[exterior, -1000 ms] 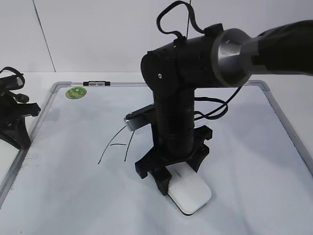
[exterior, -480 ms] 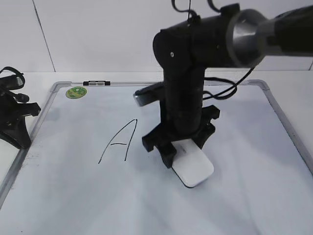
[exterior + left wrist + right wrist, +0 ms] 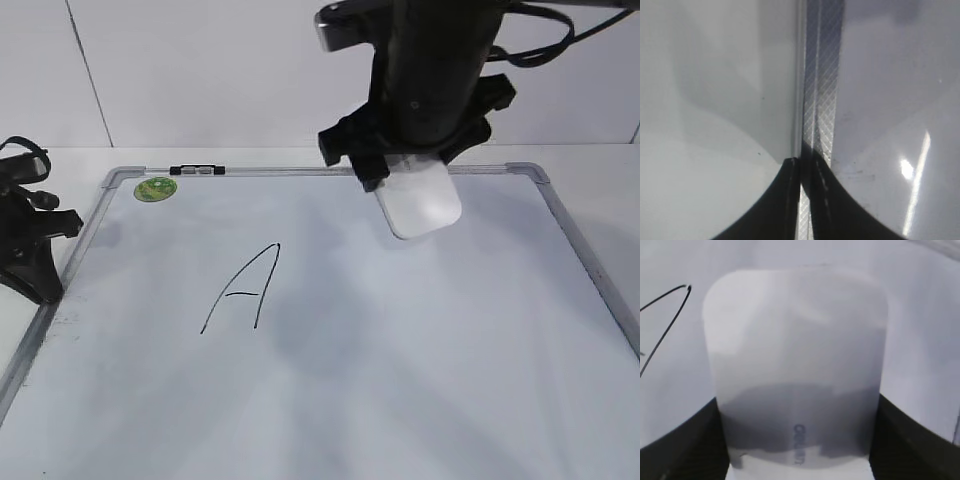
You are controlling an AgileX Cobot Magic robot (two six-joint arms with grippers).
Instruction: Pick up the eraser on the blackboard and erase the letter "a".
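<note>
eraser (image 3: 796,370) lettering — blurred, unreadable

Exterior view: bright, even room light, sharp throughout. Soft grey shadows of the arm fall across the blackboard (image 3: 330,400), spreading down and left under the capital "A" (image 3: 243,289).

Left wrist view: dimmer, greyish. A white streak of glare and a bright spot sit at lower right; broad curved shadows fan out from the dark left end effector (image 3: 801,200), which is blurred at close range.

Right wrist view: the eraser (image 3: 796,365) fills the frame, soft and out of focus, its lower half in shadow, grey lettering faint.
</note>
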